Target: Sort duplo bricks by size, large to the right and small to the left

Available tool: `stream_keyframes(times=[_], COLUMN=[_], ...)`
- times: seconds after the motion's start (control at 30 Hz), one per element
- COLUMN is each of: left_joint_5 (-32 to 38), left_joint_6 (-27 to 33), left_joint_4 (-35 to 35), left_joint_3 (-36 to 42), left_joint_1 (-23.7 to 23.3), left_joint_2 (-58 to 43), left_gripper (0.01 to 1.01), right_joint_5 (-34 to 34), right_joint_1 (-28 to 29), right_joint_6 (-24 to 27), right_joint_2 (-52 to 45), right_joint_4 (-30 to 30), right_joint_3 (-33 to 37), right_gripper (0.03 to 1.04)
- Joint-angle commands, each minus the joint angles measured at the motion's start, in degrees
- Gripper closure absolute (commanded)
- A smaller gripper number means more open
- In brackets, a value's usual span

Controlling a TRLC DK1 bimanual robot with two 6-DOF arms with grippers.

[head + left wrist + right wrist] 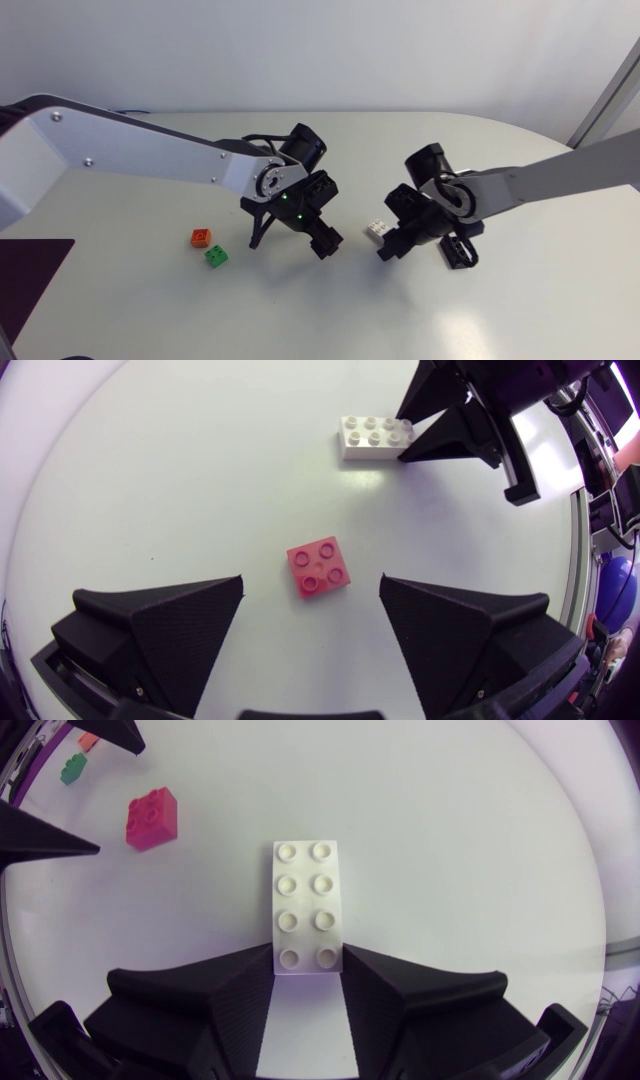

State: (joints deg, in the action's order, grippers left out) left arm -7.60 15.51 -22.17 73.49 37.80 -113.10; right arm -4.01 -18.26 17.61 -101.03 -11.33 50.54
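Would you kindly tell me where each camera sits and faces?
Head view: fixed above the table, looking down; both arms show.
Left wrist view: on the left arm, facing down; open left gripper straddles the pink brick.
Right wrist view: on the right arm, facing down; right gripper shut on the white brick.
Both wrist views show both bricks.

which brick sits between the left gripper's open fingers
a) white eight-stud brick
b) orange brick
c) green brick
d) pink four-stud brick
d, the left wrist view shows the pink four-stud brick lying between the spread fingers of the left gripper, touched by neither; the white brick lies farther ahead.
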Motion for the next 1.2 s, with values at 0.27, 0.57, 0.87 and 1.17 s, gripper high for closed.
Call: stream_keyframes(times=[0.27,0.57,0.87,1.17], left_joint_5=[1.3,2.4,2.1,2.0], left_joint_6=[-2.3,-3.9,-7.3,-8.4], left_joint_4=[0.0,-0.9,-6.9,-11.3], left_joint_3=[4.3,5.2,9.8,10.6], left_joint_1=[0.9,1.7,3.2,3.0], left_joint_2=[-5.0,-5.5,-8.1,-8.3], left_gripper=[0.084,0.236,0.444,0.364], right_joint_5=[0.4,-1.0,-1.9,-3.5], right_joint_1=[6.4,9.2,9.7,10.7], right_joint_6=[5.3,6.0,5.0,4.8], right_joint_2=[12.8,22.9,33.0,35.2], right_joint_4=[-0.5,-4.0,-8.4,-9.9], right_joint_3=[-14.3,-18.0,-21.2,-21.4], right_gripper=[0.66,0.43,0.18,0.17])
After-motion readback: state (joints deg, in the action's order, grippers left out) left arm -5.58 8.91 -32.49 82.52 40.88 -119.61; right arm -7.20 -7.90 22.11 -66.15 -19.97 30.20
